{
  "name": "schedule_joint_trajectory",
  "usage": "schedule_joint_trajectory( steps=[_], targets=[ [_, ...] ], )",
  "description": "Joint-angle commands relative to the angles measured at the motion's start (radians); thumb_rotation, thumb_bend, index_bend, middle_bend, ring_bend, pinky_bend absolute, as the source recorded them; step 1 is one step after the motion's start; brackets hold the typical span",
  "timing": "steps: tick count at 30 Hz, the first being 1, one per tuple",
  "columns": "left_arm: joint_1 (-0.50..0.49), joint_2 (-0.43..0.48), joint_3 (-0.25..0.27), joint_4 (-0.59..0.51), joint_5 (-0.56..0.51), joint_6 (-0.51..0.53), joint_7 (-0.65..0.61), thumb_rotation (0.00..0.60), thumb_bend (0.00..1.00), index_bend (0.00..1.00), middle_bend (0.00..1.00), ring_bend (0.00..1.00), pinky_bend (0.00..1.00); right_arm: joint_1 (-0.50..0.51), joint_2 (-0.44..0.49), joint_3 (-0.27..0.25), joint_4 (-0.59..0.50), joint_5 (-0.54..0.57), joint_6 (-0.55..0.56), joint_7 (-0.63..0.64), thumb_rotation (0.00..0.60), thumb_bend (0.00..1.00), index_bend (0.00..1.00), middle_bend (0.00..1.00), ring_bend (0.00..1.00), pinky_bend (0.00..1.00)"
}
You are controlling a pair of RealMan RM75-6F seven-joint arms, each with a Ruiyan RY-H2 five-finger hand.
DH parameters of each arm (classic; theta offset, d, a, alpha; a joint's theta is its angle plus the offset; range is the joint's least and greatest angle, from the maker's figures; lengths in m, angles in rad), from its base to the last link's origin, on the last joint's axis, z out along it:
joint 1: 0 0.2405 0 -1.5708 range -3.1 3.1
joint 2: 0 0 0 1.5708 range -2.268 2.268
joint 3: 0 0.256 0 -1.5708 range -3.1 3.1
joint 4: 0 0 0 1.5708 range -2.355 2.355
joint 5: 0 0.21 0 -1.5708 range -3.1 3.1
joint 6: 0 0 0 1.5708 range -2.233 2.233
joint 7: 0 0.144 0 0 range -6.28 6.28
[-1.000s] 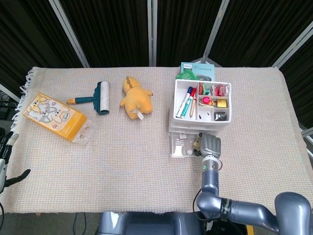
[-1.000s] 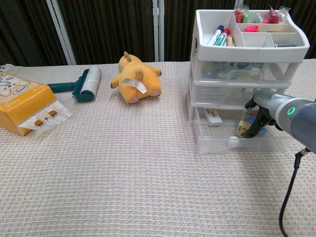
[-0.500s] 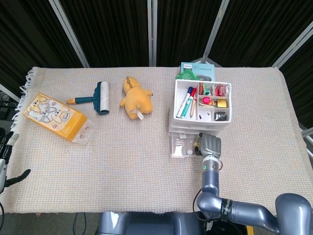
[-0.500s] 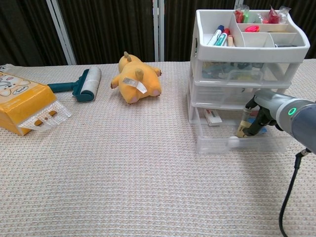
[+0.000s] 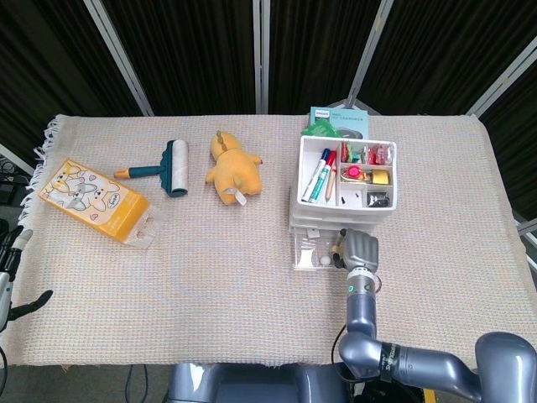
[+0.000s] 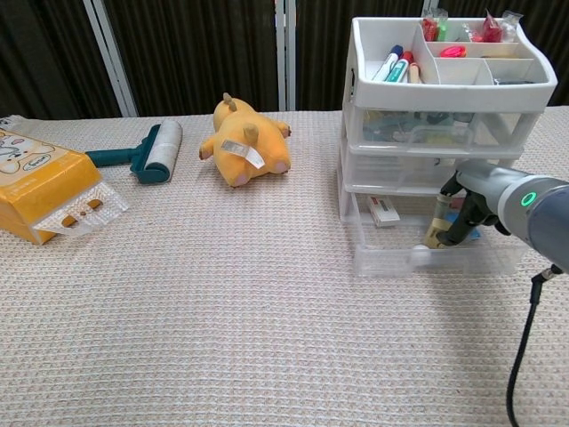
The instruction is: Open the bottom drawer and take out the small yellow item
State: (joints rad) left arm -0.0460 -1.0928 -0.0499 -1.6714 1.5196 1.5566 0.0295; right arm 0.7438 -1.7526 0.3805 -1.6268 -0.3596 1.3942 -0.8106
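One hand is showing clearly, the right hand (image 6: 469,206), which is reaching over the open bottom drawer (image 6: 436,256) of the clear drawer unit (image 6: 418,133) right of the middle of the table (image 5: 226,277). In the head view the right hand (image 5: 359,249) is sitting over the pulled-out drawer (image 5: 315,252) with its knuckles up and the forearm running back toward the near edge. In the chest view its fingers (image 6: 455,227) are curling down into the drawer around a small yellowish item (image 6: 435,233), which is standing upright inside the drawer; the fingers are closing on it, though how firmly they are pinching it I cannot tell. The left hand (image 5: 10,252) is hanging off the left edge, only partly in frame, and its fingers are spread apart.

Compared with half a second and a second ago, almost nothing is changing: the right hand is staying in the same place over the drawer, and the yellow item is remaining inside it. The drawer is staying pulled out by the same amount.

A plush toy (image 6: 245,142), a lint roller (image 6: 147,151) and an orange box (image 6: 40,182) are lying toward the far left of the table.
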Motion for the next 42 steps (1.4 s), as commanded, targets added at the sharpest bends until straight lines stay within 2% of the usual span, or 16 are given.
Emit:
schedule_joint_trajectory(
  steps=[1, 15, 22, 26, 32, 42],
  targets=[
    [0.0, 0.0, 0.001, -0.001, 0.001, 0.0, 0.002, 0.6, 0.17, 0.0, 0.0, 0.0, 0.0, -0.005, 0.018, 0.0, -0.041, -0.016, 0.023, -0.007, 0.6, 0.33, 0.55, 1.0, 1.0, 0.83],
    [0.001, -0.002, 0.002, -0.003, 0.003, 0.002, 0.009, 0.6, 0.17, 0.0, 0.0, 0.0, 0.0, -0.049, 0.13, -0.008, -0.232, -0.077, 0.081, 0.002, 0.6, 0.33, 0.56, 1.0, 1.0, 0.83],
    [0.001, -0.002, 0.003, -0.005, 0.004, 0.002, 0.013, 0.6, 0.17, 0.0, 0.0, 0.0, 0.0, -0.12, 0.271, -0.006, -0.375, -0.132, 0.084, 0.077, 0.6, 0.33, 0.56, 1.0, 1.0, 0.83],
    [0.002, -0.004, 0.004, -0.007, 0.007, 0.004, 0.021, 0.6, 0.17, 0.0, 0.0, 0.0, 0.0, -0.168, 0.356, -0.018, -0.411, -0.173, 0.078, 0.128, 0.6, 0.33, 0.56, 1.0, 1.0, 0.83],
    [0.004, -0.008, 0.006, -0.01, 0.011, 0.009, 0.032, 0.6, 0.17, 0.0, 0.0, 0.0, 0.0, -0.229, 0.442, -0.052, -0.385, -0.216, 0.052, 0.205, 0.6, 0.33, 0.56, 1.0, 1.0, 0.83],
    [0.001, -0.013, 0.005, -0.011, 0.008, 0.003, 0.05, 0.6, 0.17, 0.0, 0.0, 0.0, 0.0, -0.309, 0.497, -0.092, -0.199, -0.171, -0.134, 0.397, 0.6, 0.33, 0.55, 1.0, 1.0, 0.83]
  ],
)
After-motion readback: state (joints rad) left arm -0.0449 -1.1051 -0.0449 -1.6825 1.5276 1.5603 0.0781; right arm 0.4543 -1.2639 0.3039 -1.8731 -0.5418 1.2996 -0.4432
